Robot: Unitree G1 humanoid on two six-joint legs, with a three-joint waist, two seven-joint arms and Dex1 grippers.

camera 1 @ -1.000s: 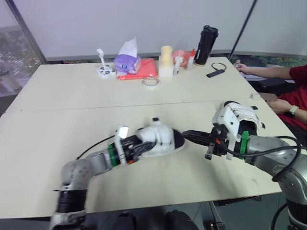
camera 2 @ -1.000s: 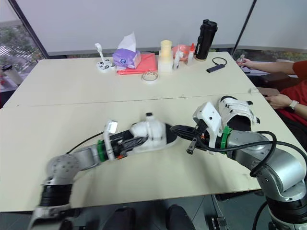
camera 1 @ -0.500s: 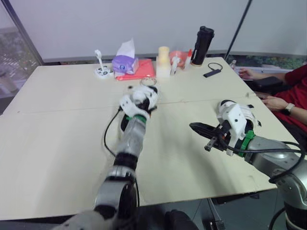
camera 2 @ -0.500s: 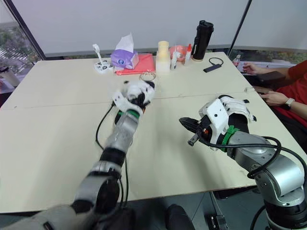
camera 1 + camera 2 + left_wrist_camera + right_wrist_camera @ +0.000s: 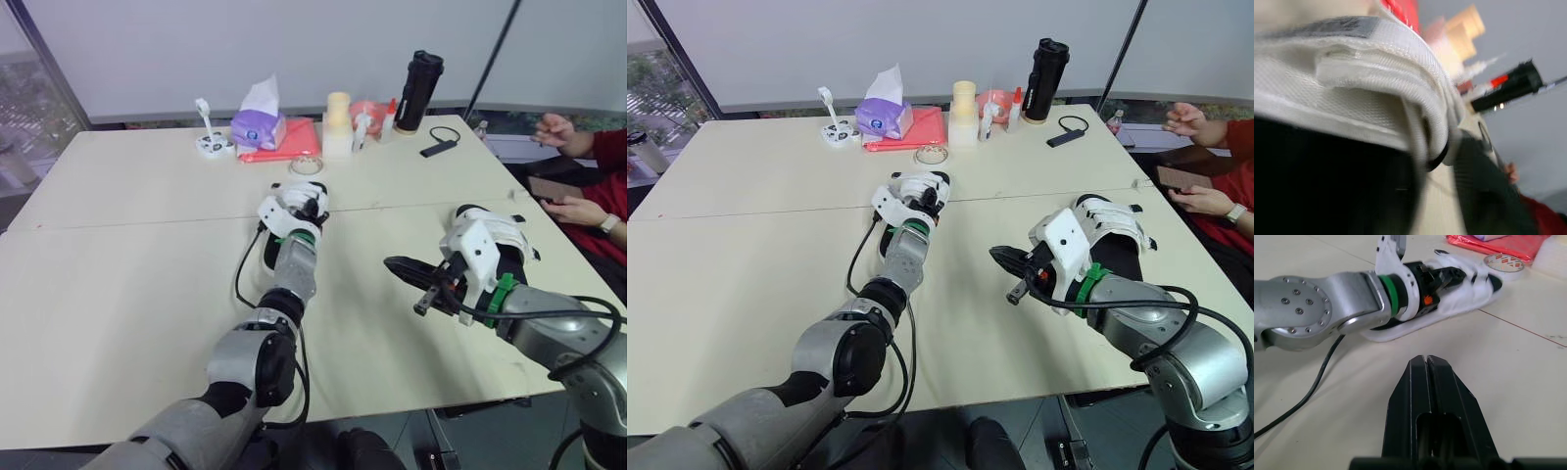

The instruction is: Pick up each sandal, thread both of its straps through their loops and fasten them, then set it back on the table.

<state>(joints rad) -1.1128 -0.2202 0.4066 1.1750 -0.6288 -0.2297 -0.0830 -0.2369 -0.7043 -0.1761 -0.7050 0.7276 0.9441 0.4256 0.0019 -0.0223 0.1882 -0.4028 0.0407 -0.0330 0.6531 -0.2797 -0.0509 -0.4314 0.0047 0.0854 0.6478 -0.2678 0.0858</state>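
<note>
- Middle of the picture: the first sandal (image 5: 1464, 303) lies flat on the bench (image 5: 118, 284), close to the tape roll (image 5: 307, 166). My left claw (image 5: 1452, 274) is pushed in among its white straps. I cannot tell if it is gripping or let go.
- If I lift and my hold is weak, the sandal could slip out and flop back down. If I push by mistake, it could slide into the tape roll.
- Lower right: my right claw (image 5: 394, 264) is clenched tight with nothing in it, well apart from that sandal. It must open up before it can catch a strap, or it will just poke the strap away.
- Far right: the second sandal (image 5: 1112, 220) sits just behind my right arm, near the bench edge. A careless swing back could knock it off.
</note>
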